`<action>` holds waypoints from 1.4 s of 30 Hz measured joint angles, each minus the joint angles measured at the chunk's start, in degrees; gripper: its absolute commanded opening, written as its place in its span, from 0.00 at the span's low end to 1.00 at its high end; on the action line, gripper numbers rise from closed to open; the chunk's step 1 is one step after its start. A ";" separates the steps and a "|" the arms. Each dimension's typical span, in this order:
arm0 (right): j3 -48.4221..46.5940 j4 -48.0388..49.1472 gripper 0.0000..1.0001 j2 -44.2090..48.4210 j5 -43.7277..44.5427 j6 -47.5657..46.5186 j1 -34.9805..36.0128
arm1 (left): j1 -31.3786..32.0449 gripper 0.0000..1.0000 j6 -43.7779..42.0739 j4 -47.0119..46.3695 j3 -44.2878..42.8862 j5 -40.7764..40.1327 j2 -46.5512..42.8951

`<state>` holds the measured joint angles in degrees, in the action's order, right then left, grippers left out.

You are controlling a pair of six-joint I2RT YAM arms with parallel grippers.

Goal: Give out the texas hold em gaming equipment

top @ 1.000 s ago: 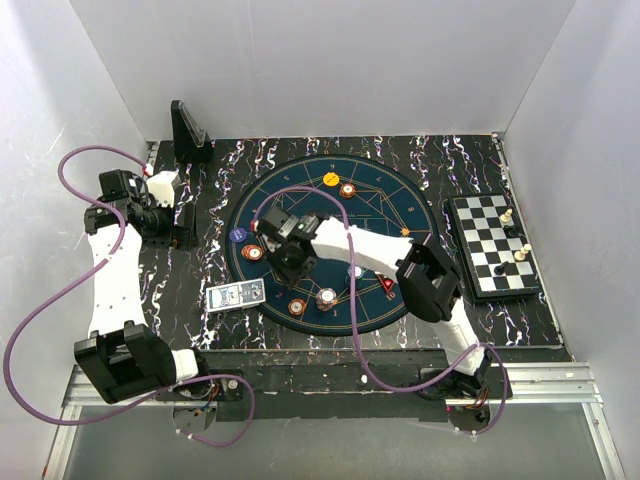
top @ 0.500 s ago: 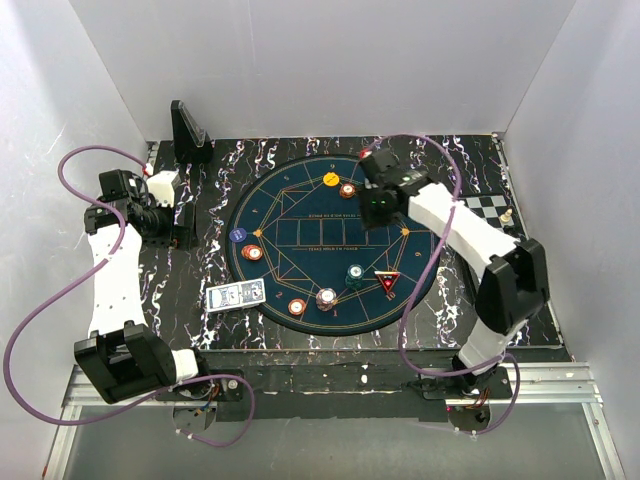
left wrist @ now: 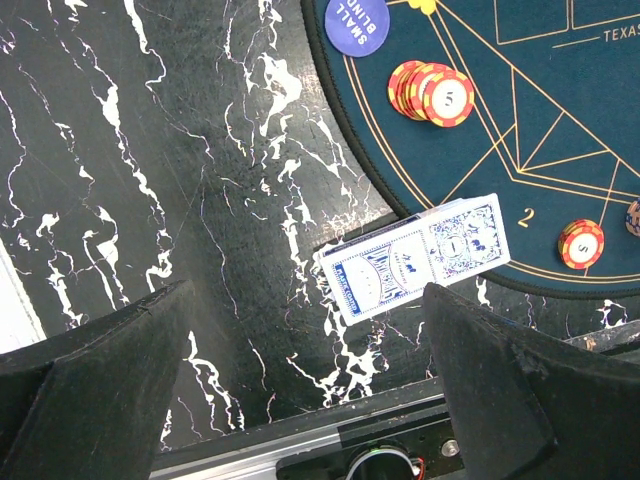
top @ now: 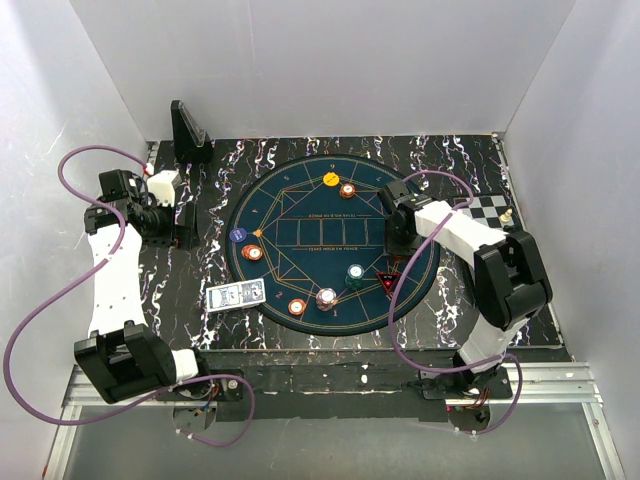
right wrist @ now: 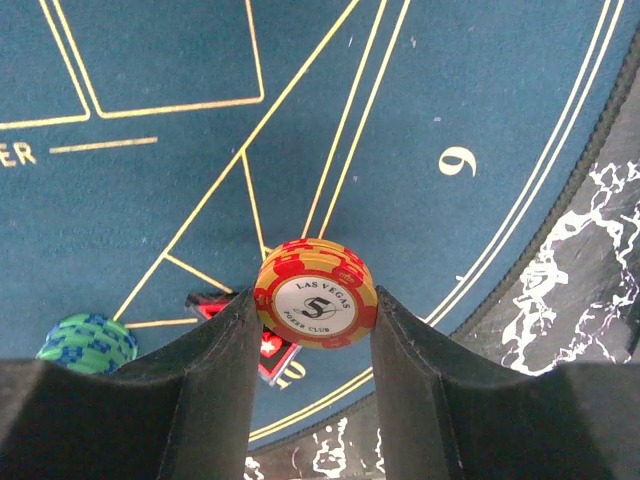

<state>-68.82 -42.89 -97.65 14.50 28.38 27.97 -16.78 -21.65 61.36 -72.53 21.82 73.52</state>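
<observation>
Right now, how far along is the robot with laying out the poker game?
Partly done. Several chip stacks, including the teal stack, and the red triangular marker already sit on the round mat. In hand: the right tool grips a small stack of orange chips marked 5 over the mat. Left to do: set that stack down and deal the cards, lying bunched at the mat's edge below the open left tool.

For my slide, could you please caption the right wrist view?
Right claw pinches a small stack of orange-red striped poker chips over the teal mat.

claw [right wrist: 312, 335] pinching orange chips [right wrist: 317, 305], above mat [right wrist: 450, 90]
</observation>
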 measured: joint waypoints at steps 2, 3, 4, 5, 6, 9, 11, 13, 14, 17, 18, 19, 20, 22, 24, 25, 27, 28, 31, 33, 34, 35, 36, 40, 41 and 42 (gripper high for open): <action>0.04 1.03 0.09 -0.85 0.35 0.37 -0.46 | 0.00 0.98 -0.02 0.07 0.00 0.02 -0.02; 0.04 1.62 0.13 -1.27 0.46 0.44 -0.72 | 0.00 0.98 -0.02 0.09 0.00 0.04 -0.02; 0.04 2.10 0.18 -1.81 0.55 0.50 -1.03 | 0.00 0.98 -0.02 0.09 0.02 0.02 -0.02; 0.04 2.56 0.24 -2.40 0.61 0.61 -1.25 | 0.00 0.98 -0.02 0.09 0.02 0.02 -0.02; 0.04 2.86 0.36 -3.02 0.66 0.68 -1.38 | 0.00 0.98 -0.02 0.09 0.04 0.02 -0.02; 0.04 3.52 0.48 -5.40 0.79 1.03 -1.73 | 0.00 0.98 -0.02 0.11 0.07 0.02 -0.02; 0.04 3.82 0.52 -6.16 0.79 1.09 -1.81 | 0.00 0.98 -0.02 0.11 0.07 0.02 -0.02; 0.04 3.93 0.58 -6.32 0.79 1.27 -1.88 | 0.00 0.98 0.00 0.11 0.07 0.02 -0.02; 0.04 3.98 0.61 -6.32 0.81 1.36 -1.88 | 0.00 0.98 -0.02 0.11 0.07 0.02 -0.02; 0.04 3.87 0.68 -6.27 1.29 1.38 -1.88 | 0.00 0.98 0.00 0.11 0.07 0.02 -0.02; 0.04 3.74 0.69 -6.23 1.49 1.36 -1.90 | 0.00 0.98 0.00 0.09 0.07 0.02 -0.04; 0.02 3.54 0.70 -6.12 1.62 1.33 -1.99 | 0.00 0.98 0.00 0.11 0.07 0.02 -0.04; -0.02 3.28 0.70 -5.97 1.70 1.38 -2.03 | 0.00 0.98 0.00 0.11 0.07 0.02 -0.04; -0.39 2.32 0.71 -5.40 1.79 1.40 -2.05 | 0.00 0.98 0.00 0.11 0.07 0.02 -0.02; -1.01 1.44 0.72 -4.04 1.88 1.40 -1.97 | 0.00 0.98 0.02 0.13 0.07 0.02 -0.04; -1.75 0.70 0.72 -2.78 1.92 1.38 -1.75 | 0.00 0.98 0.02 0.11 0.07 0.02 -0.04; -3.56 -0.72 0.73 -0.35 2.10 1.40 -1.16 | 0.00 0.98 0.02 0.13 0.07 0.02 -0.04; -5.18 -1.55 0.73 1.14 2.29 1.36 -0.42 | 0.00 0.98 0.02 0.13 0.07 0.02 -0.04; -10.45 -3.23 0.77 4.70 2.91 1.25 3.61 | 0.00 0.98 0.09 0.13 0.07 0.02 -0.04; -13.60 -3.93 0.81 6.32 3.26 1.25 7.80 | 0.00 0.98 0.22 0.11 0.07 0.02 -0.04; -14.95 -4.22 0.82 6.78 3.32 1.22 10.23 | 0.00 0.98 0.22 0.13 0.07 0.04 -0.04; -16.13 -4.66 0.83 6.95 3.32 1.31 12.79 | 0.00 0.98 0.24 0.13 0.07 0.04 -0.04; -17.16 -5.22 0.84 6.93 3.21 1.36 15.32 | 0.00 0.98 0.26 0.13 0.07 0.04 -0.04; -18.03 -7.13 0.87 6.05 1.42 1.88 24.04 | 0.00 0.98 0.28 0.13 0.07 0.04 -0.04; -18.03 -7.65 0.87 5.53 0.87 2.12 25.62 | 0.00 0.98 0.28 0.11 0.07 0.04 -0.04; -18.03 -8.17 0.88 4.87 0.37 2.40 26.95 | 0.00 0.98 0.31 0.11 0.07 0.04 -0.04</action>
<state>-86.85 -51.07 -92.77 14.87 30.79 54.92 -16.78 -21.34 61.47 -72.47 21.87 73.47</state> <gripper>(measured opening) 0.866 0.981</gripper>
